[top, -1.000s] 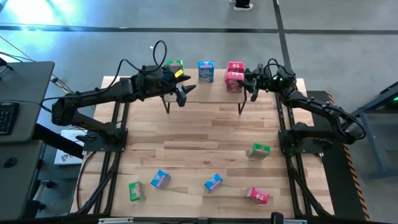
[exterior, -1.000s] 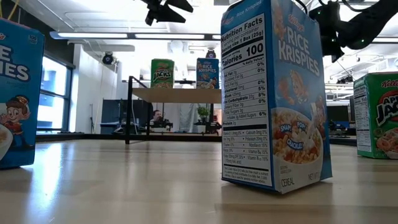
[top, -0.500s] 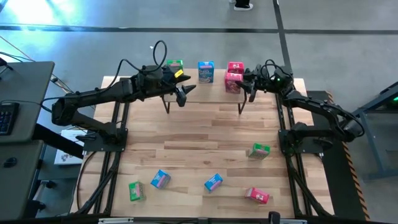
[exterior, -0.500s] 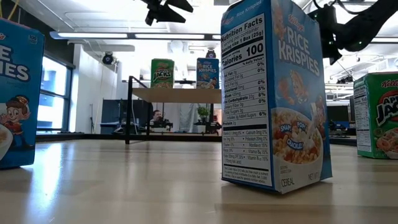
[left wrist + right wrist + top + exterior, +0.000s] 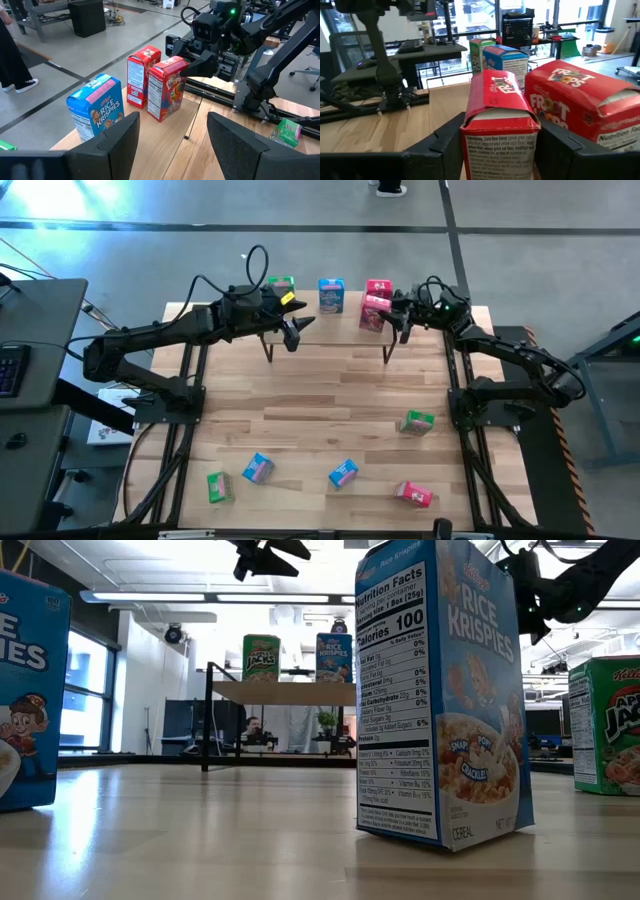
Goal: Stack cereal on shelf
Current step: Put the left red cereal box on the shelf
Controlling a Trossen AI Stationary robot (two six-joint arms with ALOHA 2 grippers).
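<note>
The right claw (image 5: 398,318), at the upper right of the high view, stood with its fingers around a red cereal box (image 5: 499,120) on the shelf (image 5: 330,330), loosening rather than clamped; judged from this, the placing step was ending, and backing straight off without tipping the slightly tilted box came next. The left claw (image 5: 296,328) hovered empty, fingers parted, over the shelf's pale plank. Five glossy printed cardboard boxes (image 5: 343,472) lay on the butcher-block counter (image 5: 320,410) below.
</note>
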